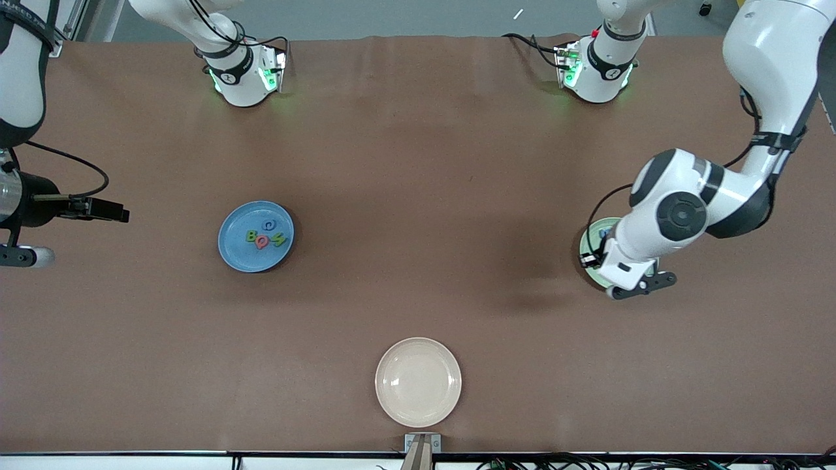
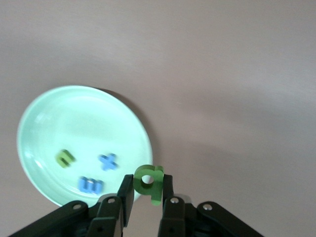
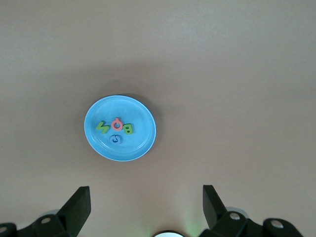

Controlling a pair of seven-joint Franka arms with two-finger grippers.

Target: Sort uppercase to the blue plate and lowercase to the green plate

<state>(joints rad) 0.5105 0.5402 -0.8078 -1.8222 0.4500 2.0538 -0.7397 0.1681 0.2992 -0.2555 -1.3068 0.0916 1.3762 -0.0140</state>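
Note:
My left gripper (image 2: 147, 181) is shut on the green q (image 2: 149, 180) and holds it over the rim of the green plate (image 2: 74, 123). The green u (image 2: 65, 157), blue x (image 2: 108, 161) and blue m (image 2: 90, 185) lie in that plate. In the front view the left arm's hand hides most of the green plate (image 1: 586, 251). The blue plate (image 1: 235, 251) holds the green B (image 1: 251, 235), red Q (image 1: 262, 242), green N (image 1: 279, 239) and blue C (image 1: 268, 225). My right gripper (image 3: 146, 197) is open and empty, high up with the blue plate (image 3: 140, 145) in its view.
An empty cream-beige plate (image 1: 418, 382) sits near the front camera's edge, at the table's middle. The two arm bases (image 1: 245, 78) (image 1: 597, 72) stand along the robots' edge. The right arm's hand (image 1: 98, 210) hangs over its own end of the table.

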